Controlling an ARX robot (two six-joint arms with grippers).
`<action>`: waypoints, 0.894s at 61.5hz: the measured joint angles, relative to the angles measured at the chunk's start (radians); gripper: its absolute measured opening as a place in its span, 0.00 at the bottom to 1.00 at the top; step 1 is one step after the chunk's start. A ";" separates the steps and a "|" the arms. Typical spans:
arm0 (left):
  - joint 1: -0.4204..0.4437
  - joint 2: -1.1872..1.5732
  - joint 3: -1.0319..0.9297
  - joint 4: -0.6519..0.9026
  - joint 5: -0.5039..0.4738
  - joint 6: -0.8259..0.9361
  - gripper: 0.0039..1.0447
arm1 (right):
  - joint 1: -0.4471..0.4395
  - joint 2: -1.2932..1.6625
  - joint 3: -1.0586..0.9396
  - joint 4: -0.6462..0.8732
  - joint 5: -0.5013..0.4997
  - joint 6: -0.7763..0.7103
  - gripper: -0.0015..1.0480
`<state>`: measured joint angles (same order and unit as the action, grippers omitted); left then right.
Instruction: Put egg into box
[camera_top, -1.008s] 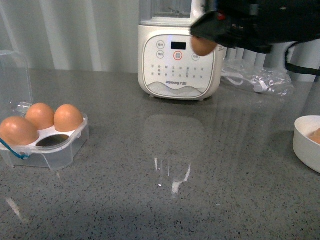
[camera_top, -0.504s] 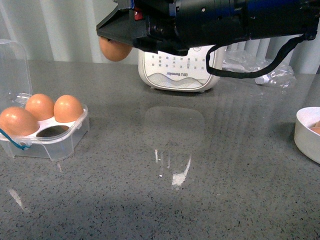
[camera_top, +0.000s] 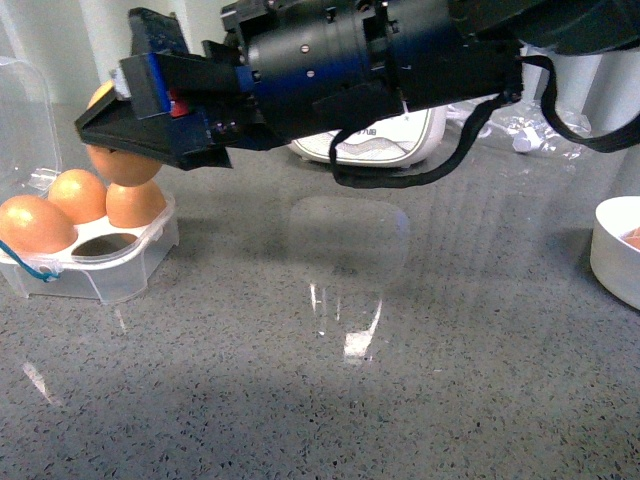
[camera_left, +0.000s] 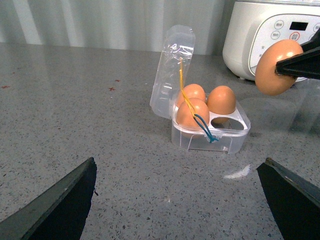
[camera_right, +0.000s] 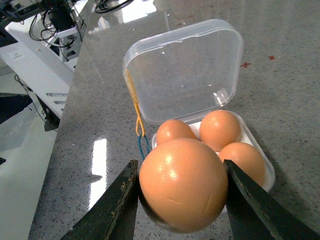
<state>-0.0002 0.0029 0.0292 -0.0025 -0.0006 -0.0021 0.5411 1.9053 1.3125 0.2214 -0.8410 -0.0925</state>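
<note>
My right gripper (camera_top: 112, 152) is shut on the egg (camera_top: 124, 167), a smooth orange-brown one, and holds it in the air just above the box's right side. The box (camera_top: 125, 268) is a clear plastic case at the table's left, with its lid (camera_right: 185, 70) standing open and a blue cord (camera_left: 202, 125) at its front. Three brown eggs (camera_top: 78, 196) fill three of its cells, and the front right cell (camera_top: 104, 246) is empty. In the right wrist view the held egg (camera_right: 183, 184) fills the space between both fingers. My left gripper (camera_left: 179, 162) hangs open over bare table, short of the box.
A white kitchen appliance (camera_top: 385, 140) stands at the back, partly behind my right arm. A white bowl (camera_top: 612, 262) with an egg in it sits at the right edge. Crumpled clear plastic (camera_top: 545, 128) lies at the back right. Grey speckled tabletop spreads between box and bowl.
My right arm has swung left with the egg, from in front of the appliance to just above the box. The camera's view tilted slightly downward.
</note>
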 joint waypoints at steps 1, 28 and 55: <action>0.000 0.000 0.000 0.000 0.000 0.000 0.94 | 0.005 0.003 0.005 -0.003 -0.002 -0.004 0.40; 0.000 0.000 0.000 0.000 0.000 0.000 0.94 | 0.070 0.082 0.096 -0.037 0.051 -0.032 0.40; 0.000 0.000 0.000 0.000 0.000 0.000 0.94 | 0.071 0.090 0.110 -0.086 0.066 -0.060 0.40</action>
<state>-0.0002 0.0029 0.0292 -0.0025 -0.0006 -0.0021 0.6117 1.9949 1.4223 0.1352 -0.7753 -0.1524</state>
